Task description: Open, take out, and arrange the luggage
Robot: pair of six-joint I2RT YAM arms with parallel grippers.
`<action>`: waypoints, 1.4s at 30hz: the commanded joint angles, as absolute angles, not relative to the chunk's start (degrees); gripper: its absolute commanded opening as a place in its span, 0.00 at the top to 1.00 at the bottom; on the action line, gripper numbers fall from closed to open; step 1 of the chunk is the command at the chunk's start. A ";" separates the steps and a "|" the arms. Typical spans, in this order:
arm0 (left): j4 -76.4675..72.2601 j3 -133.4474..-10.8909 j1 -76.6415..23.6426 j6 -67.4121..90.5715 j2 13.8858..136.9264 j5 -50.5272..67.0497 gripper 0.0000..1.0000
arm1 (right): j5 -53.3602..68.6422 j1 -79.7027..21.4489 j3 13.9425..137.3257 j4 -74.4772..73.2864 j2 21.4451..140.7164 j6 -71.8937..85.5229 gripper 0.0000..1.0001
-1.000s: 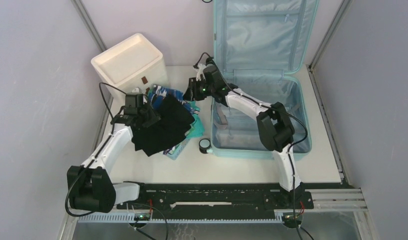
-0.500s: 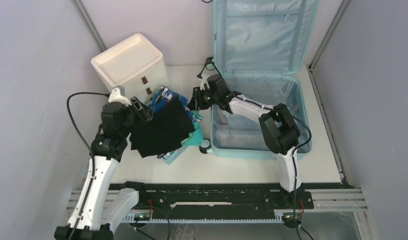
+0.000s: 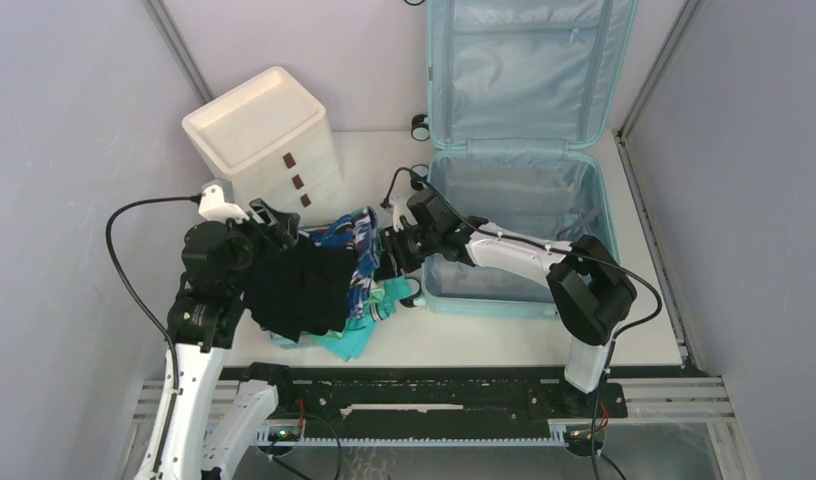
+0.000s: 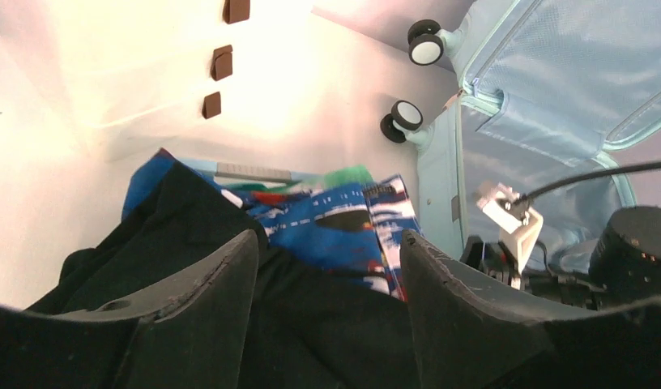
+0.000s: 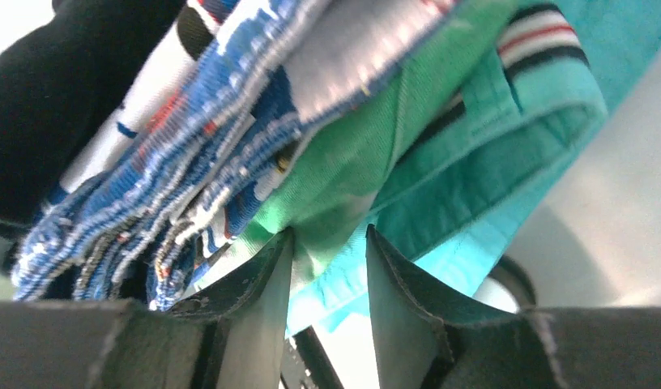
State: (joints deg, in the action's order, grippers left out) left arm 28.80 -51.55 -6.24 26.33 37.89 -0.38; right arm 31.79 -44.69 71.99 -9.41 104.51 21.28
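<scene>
Right wrist view: the right gripper [image 5: 327, 237] has its jaws part open, close to a fold of green cloth [image 5: 335, 162] at the edge of the pile of clothes [image 3: 319, 295]. A blue patterned garment [image 5: 189, 138] lies over that fold. The left gripper [image 4: 329, 243] stands wide apart over a black garment [image 4: 173, 215] on the same pile and grips nothing that shows.

The suitcase [image 3: 494, 303] lies just beside the right gripper, on its right. Its base is flat on the table [image 3: 464, 340] and its lid stands open against the back wall. Its long axis runs across the table, with the wheels [image 4: 407, 116] at the end toward the clothes. The right arm is nearer, reaching over the case's front corner; the pile lies between the left arm and the case.

A white drawer unit [image 3: 264, 135] stands behind the pile. Tabletop shows mainly along the near edge, and plain walls close in on both sides, so sorting room looks tight.
</scene>
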 commanded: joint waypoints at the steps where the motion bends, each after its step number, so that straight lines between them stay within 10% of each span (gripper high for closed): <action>1: 23.53 -57.13 -5.72 24.26 40.83 1.55 0.31 | 32.50 -45.05 72.18 -15.06 100.27 16.95 0.53; 21: 25.09 -65.67 -5.77 23.41 60.36 -19.78 0.33 | 44.92 -22.41 98.23 -57.64 89.84 -33.30 0.37; 27: 24.78 -70.00 -6.77 26.92 68.13 -20.60 0.34 | 46.04 -19.78 91.95 -50.11 86.89 -38.25 0.01; 42: 41.62 -97.56 -15.25 35.93 96.29 -43.85 0.41 | 53.46 -16.08 98.50 -47.86 99.20 -28.45 0.05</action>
State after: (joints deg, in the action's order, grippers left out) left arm 34.35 -90.94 -15.51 31.16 93.67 -34.35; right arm 50.28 -17.78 96.12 -51.94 98.63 -31.88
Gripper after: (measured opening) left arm 0.590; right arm 0.956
